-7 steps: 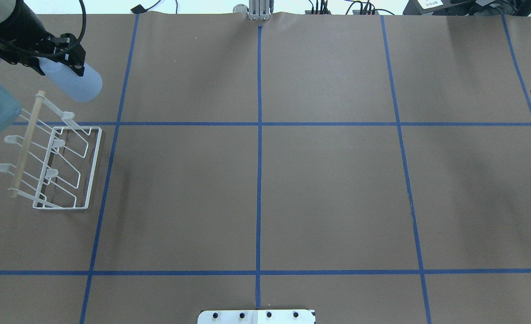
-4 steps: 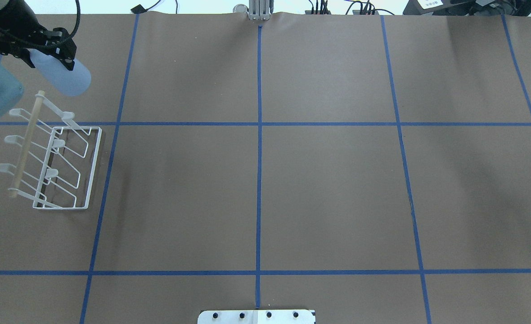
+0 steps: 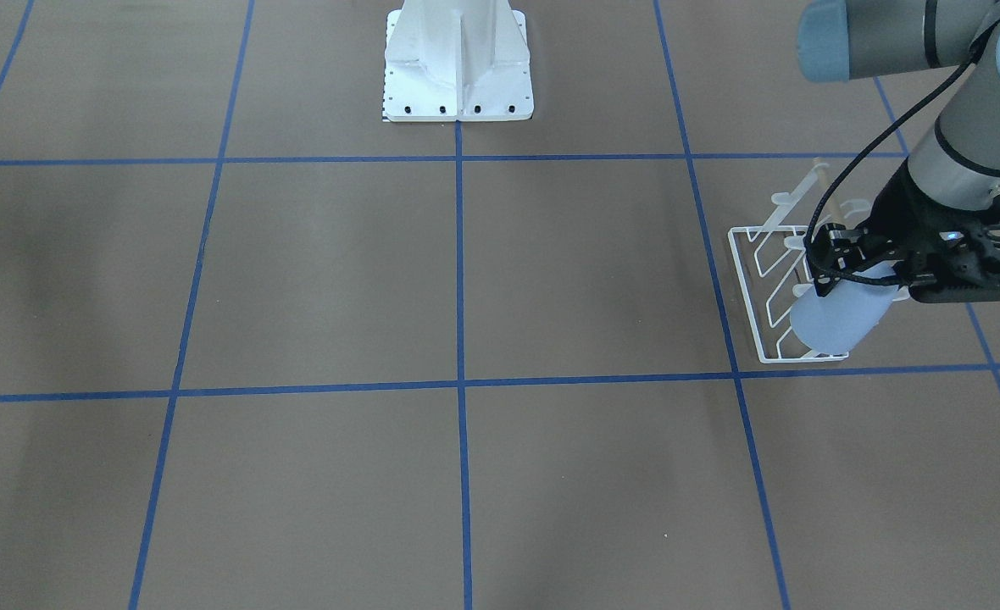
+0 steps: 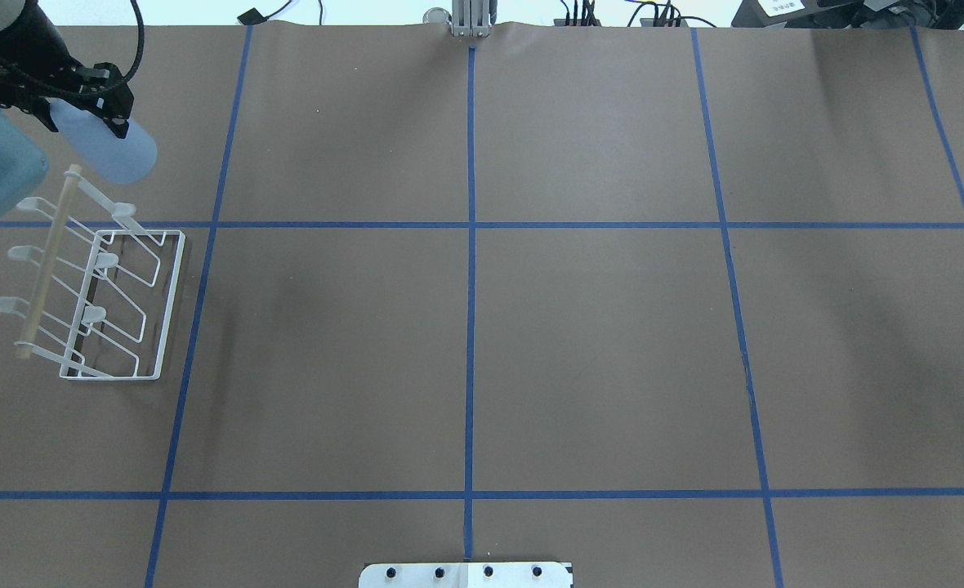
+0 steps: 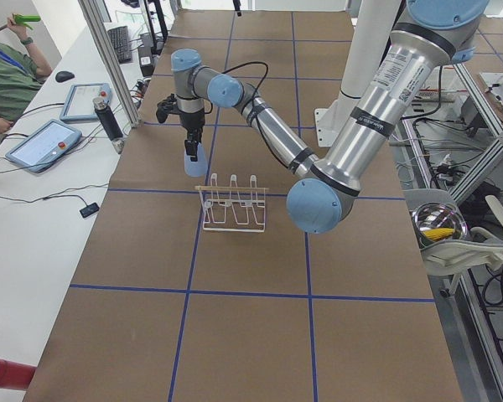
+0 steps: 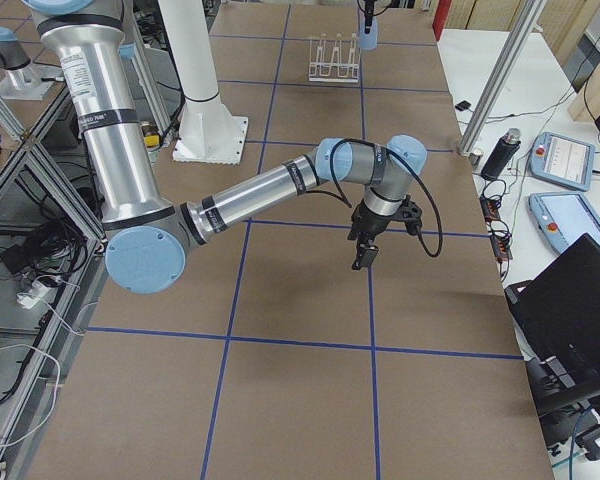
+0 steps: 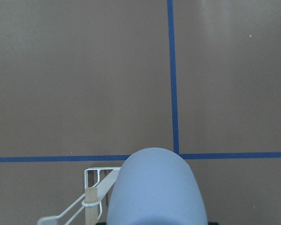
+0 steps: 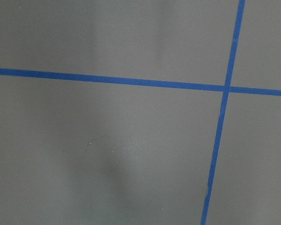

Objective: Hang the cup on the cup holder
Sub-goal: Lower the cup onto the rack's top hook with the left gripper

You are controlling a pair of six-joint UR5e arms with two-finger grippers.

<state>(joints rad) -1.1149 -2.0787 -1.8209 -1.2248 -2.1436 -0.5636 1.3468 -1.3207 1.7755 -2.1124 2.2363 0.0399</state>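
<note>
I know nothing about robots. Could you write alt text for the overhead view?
The left gripper holds a light-blue cup just past the far end of a white wire cup holder, at the left edge of a brown table gridded with blue tape. The cup is on no prong yet.

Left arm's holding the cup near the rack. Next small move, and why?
Probably shift the left pincer back toward the robot's base, bringing the plain light-blue plastic cup over the nearest prong of the white wire rack. The cup hangs beyond the rack's far end, touching no prong.
</note>
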